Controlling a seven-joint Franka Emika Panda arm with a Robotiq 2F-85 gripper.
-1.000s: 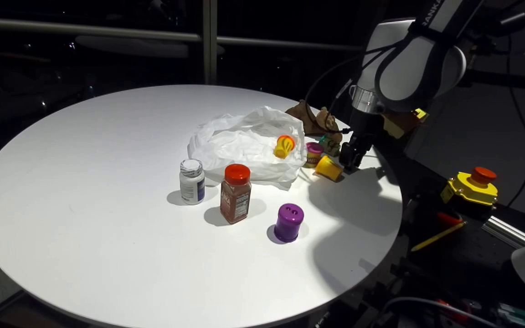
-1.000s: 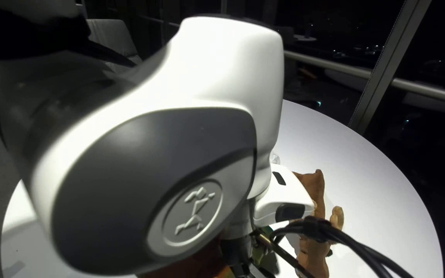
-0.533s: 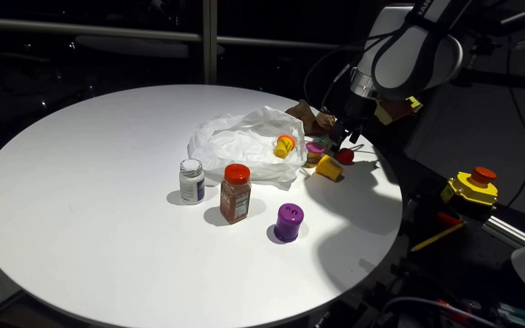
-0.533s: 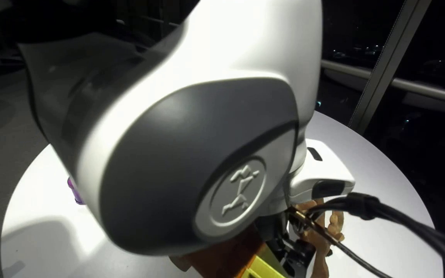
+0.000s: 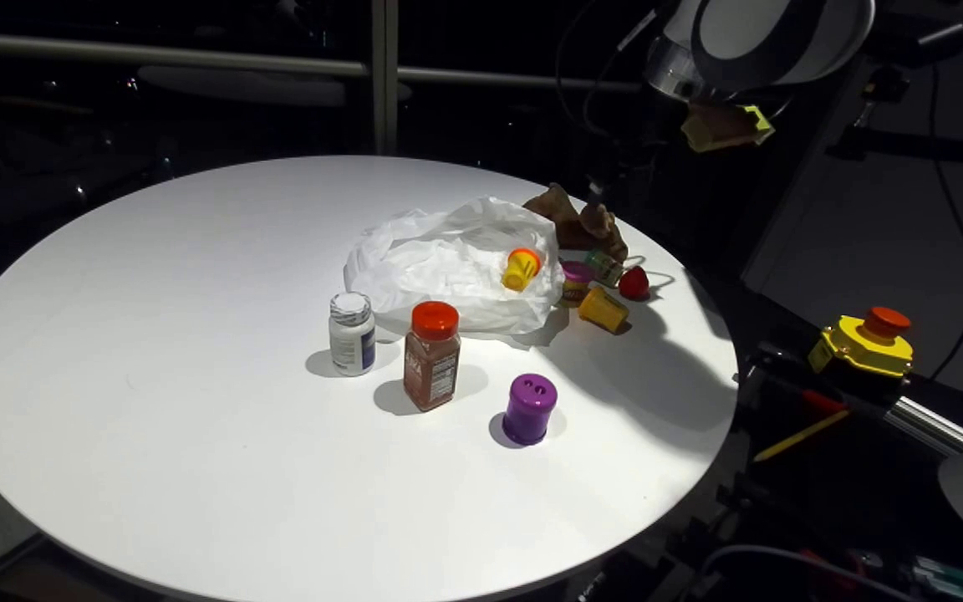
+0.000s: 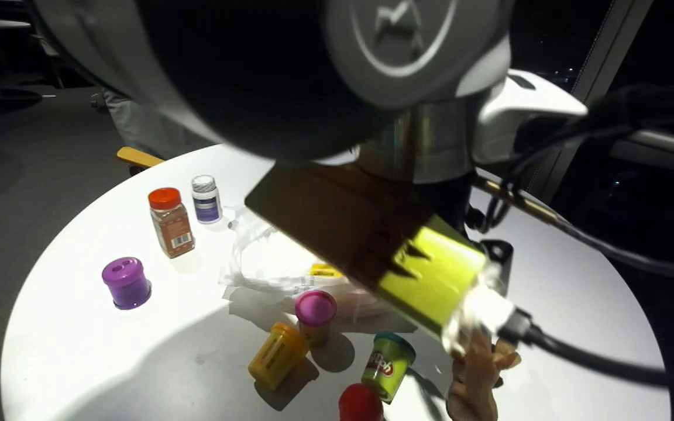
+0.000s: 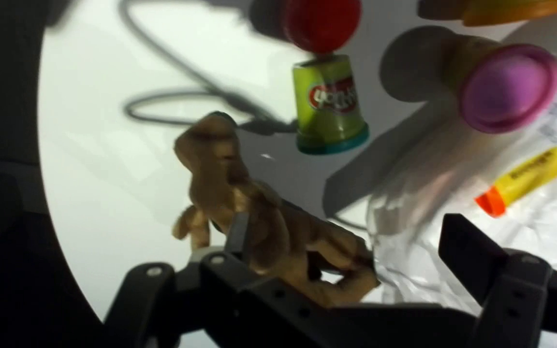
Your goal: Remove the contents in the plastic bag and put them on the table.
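The white plastic bag lies spread on the round table, a yellow, orange-ended piece inside its opening. A white bottle, a red-lidded jar and a purple piece stand in front of it. Beside the bag are a pink-lidded tub, a tipped yellow tub, a green tub, a red round piece and the brown plush toy. My gripper hangs above the toy and the bag's edge, its jaws wide apart and holding nothing.
The table's rim runs close by the plush toy. A yellow box with a red button sits off the table. Cables hang from the arm, and an orange and yellow block is fixed at the wrist.
My gripper has opened and risen from low beside the yellow tub to above the plush toy. The red round piece, hidden at first, now shows on the table next to the green tub.
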